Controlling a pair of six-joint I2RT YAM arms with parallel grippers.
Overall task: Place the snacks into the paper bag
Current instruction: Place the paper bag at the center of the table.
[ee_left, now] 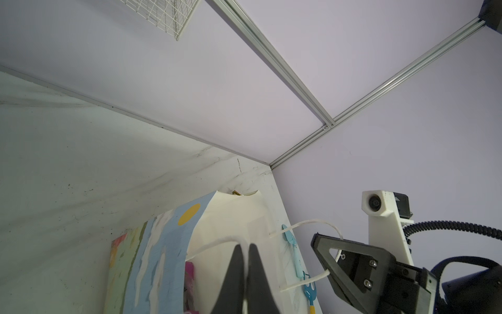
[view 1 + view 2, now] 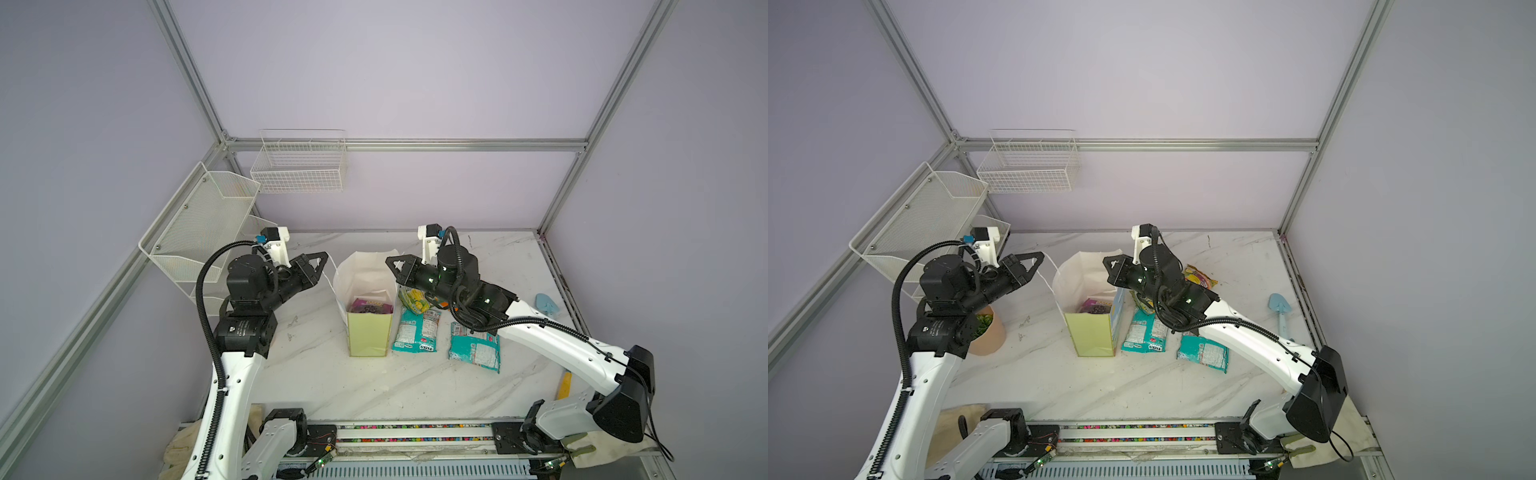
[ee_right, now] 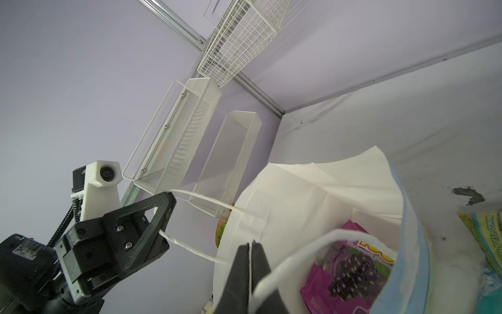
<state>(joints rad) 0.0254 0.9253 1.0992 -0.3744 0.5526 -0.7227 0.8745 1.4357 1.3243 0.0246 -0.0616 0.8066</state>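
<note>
Currently | done: magenta berry packet (image 2: 370,306) inside paper bag (image 2: 370,336) | pending: green-yellow packet (image 2: 413,301), two teal packets (image 2: 415,330), orange packet (image 2: 1202,277), all beside bag | left gripper (image 2: 326,257) pinches bag's cord handle (image 3: 206,199) | right gripper (image 2: 389,262) nearly closed at bag rim, grip unclear

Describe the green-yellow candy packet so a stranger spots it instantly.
Start at the upright paper bag mid-table. Beside it, on the right arm's side, the green-yellow packet lies at the far end of a teal-white packet. It is the only green and yellow one.
</note>
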